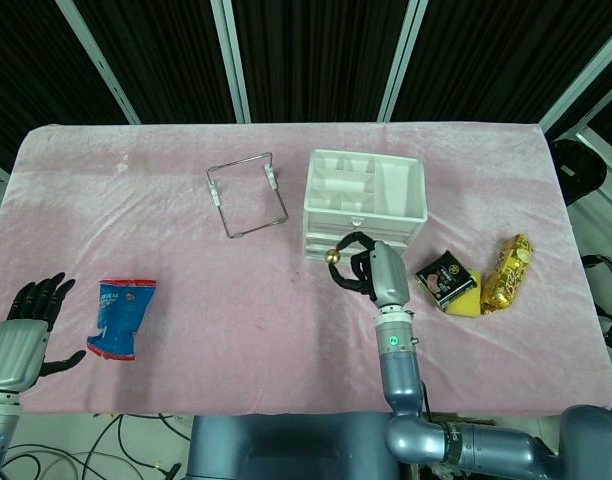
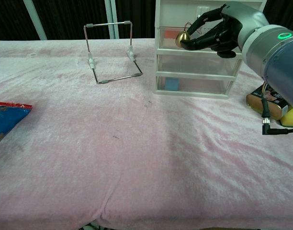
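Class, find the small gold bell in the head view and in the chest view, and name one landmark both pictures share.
Head view: the gold bell is just right of centre, in the right hand, before the white drawer unit.
Chest view: the bell is at upper right, by the unit's top drawer.
Shared landmark: the wire stand, left of the drawer unit.
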Controlling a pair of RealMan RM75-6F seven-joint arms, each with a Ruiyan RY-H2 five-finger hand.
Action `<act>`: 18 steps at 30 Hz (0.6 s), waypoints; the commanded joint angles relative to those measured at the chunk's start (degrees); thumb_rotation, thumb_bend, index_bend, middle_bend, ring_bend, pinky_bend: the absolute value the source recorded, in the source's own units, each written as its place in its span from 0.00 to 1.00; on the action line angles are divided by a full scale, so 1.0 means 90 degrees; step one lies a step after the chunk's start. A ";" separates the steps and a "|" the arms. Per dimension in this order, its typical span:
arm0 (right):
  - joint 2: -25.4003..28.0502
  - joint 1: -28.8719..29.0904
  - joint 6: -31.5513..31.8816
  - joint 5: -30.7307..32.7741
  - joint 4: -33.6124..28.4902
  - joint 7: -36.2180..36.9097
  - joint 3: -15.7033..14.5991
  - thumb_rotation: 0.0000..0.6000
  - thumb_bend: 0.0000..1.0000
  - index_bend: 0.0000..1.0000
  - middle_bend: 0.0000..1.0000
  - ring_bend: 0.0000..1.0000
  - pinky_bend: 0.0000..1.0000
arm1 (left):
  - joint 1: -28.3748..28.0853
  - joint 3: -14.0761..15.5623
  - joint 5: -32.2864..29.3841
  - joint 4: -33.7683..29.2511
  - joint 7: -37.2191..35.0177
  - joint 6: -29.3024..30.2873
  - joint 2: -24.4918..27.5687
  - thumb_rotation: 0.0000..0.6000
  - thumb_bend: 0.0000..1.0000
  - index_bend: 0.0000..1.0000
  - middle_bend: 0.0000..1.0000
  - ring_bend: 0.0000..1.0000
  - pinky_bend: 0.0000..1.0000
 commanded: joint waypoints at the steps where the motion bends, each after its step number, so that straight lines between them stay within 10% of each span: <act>1: -0.0059 0.0002 -0.0036 0.0007 0.0078 0.0029 -0.0039 1.00 0.31 0.54 0.95 1.00 0.98 | -0.0001 -0.0005 -0.0001 0.0001 -0.0007 0.0002 0.0001 1.00 0.00 0.00 0.00 0.00 0.00; 8: -0.0179 0.0033 -0.0088 -0.0040 0.0237 0.0013 -0.0123 1.00 0.28 0.53 0.95 1.00 0.98 | -0.0008 -0.0007 -0.0003 0.0004 -0.0033 -0.0010 0.0011 1.00 0.00 0.00 0.00 0.00 0.00; 18: -0.0167 -0.0053 -0.0177 -0.0149 0.0256 0.0043 -0.0283 1.00 0.11 0.14 0.95 1.00 0.98 | -0.0009 -0.0008 0.0003 0.0015 -0.0056 -0.0006 0.0008 1.00 0.00 0.00 0.00 0.00 0.00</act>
